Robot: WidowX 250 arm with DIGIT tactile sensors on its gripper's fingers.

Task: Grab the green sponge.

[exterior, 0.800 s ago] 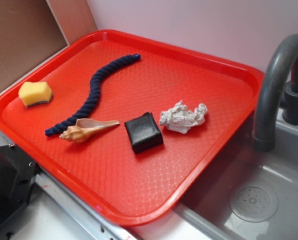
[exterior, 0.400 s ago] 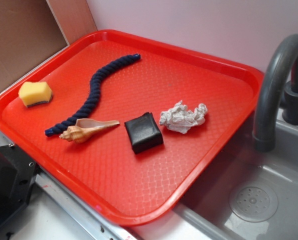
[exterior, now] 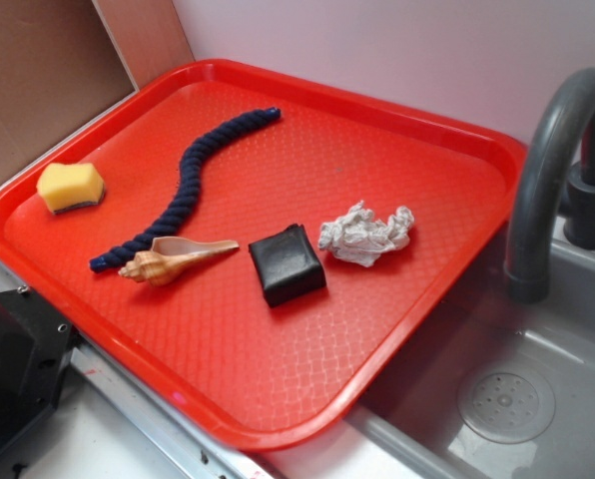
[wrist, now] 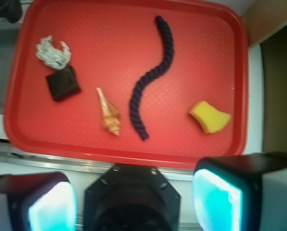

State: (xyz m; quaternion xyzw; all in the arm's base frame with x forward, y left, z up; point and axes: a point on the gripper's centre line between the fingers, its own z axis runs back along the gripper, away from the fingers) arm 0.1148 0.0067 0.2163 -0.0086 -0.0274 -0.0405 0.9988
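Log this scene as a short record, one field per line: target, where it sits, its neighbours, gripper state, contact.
target: green sponge, yellow foam over a thin dark layer
location: corner of the red tray, lying flat
nearest neighbour: blue rope, apart from it
others on tray: seashell, black block, crumpled paper
beside tray: grey faucet and sink
gripper: open, high above the tray's near edge, holding nothing
contact with target: none
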